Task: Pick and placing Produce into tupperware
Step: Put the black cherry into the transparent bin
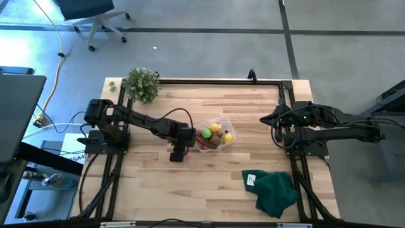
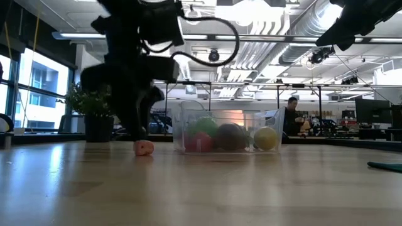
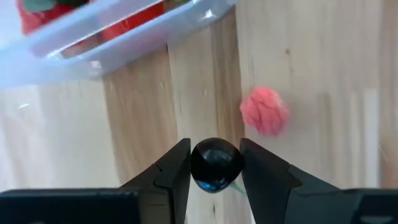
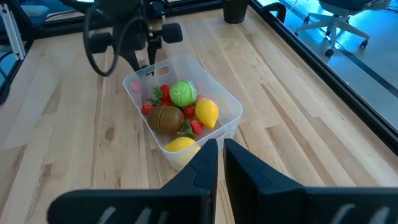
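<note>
The clear tupperware (image 1: 233, 134) (image 4: 230, 109) stands mid-table and holds produce: a green piece (image 4: 183, 93), a yellow lemon (image 4: 206, 112), a brown piece (image 4: 165, 118) and red ones. My left gripper (image 3: 216, 167) (image 1: 180, 151) points down just left of the tub and is shut on a small dark glossy round piece (image 3: 216, 163). A small pink piece (image 3: 264, 111) (image 2: 144, 147) lies on the wood just beside its fingers. My right gripper (image 4: 221, 155) (image 1: 278, 120) waits at the right side, shut and empty. My left gripper pinches the dark round piece (image 3: 214, 155) between its two fingers, one on each side of it. The fingers come from above, pointing down. Whether the piece rests on the table or hangs clear of it, I cannot tell.
A leafy potted plant (image 1: 140, 83) stands at the far left corner. A dark green cloth (image 1: 273, 190) lies bunched near the near right corner. Bare wood stretches along the near edge and between the tub and the right arm. People and desks show in the room behind.
</note>
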